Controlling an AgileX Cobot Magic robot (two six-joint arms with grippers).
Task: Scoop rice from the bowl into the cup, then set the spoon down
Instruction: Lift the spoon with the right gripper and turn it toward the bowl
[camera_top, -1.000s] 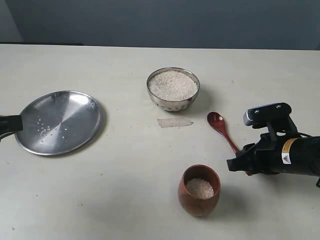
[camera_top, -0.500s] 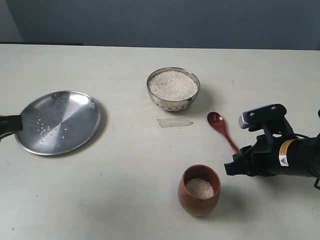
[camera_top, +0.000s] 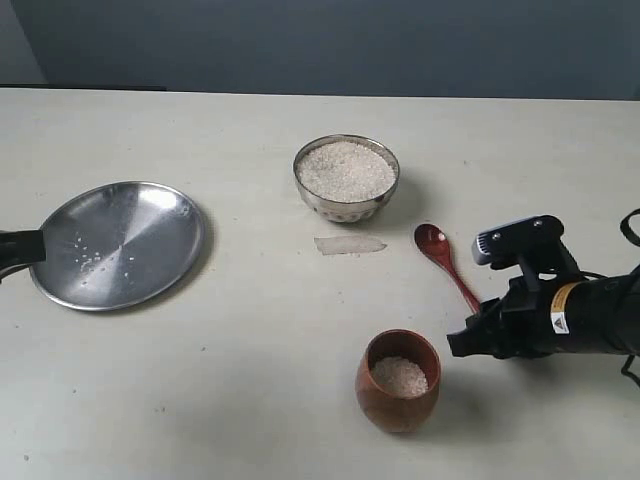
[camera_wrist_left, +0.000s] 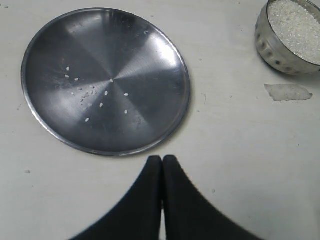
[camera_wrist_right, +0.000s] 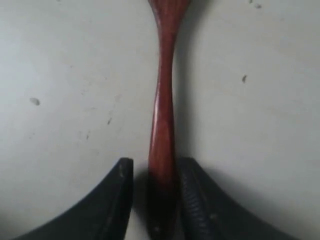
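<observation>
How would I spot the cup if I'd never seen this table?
Start at the shiny steel bowl heaped with rice. Nearer the camera, close to the spoon, stands the cup. It is the only brown wooden vessel, rounded and narrower than the bowl.

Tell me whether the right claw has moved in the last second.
Yes. The right claw shifted left, closer to the cup, in the exterior view.

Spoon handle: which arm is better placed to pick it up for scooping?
Right. The right gripper straddles the handle of the spoon, jaws open on either side. The left gripper is shut beside the plate, across the table from the spoon.
</observation>
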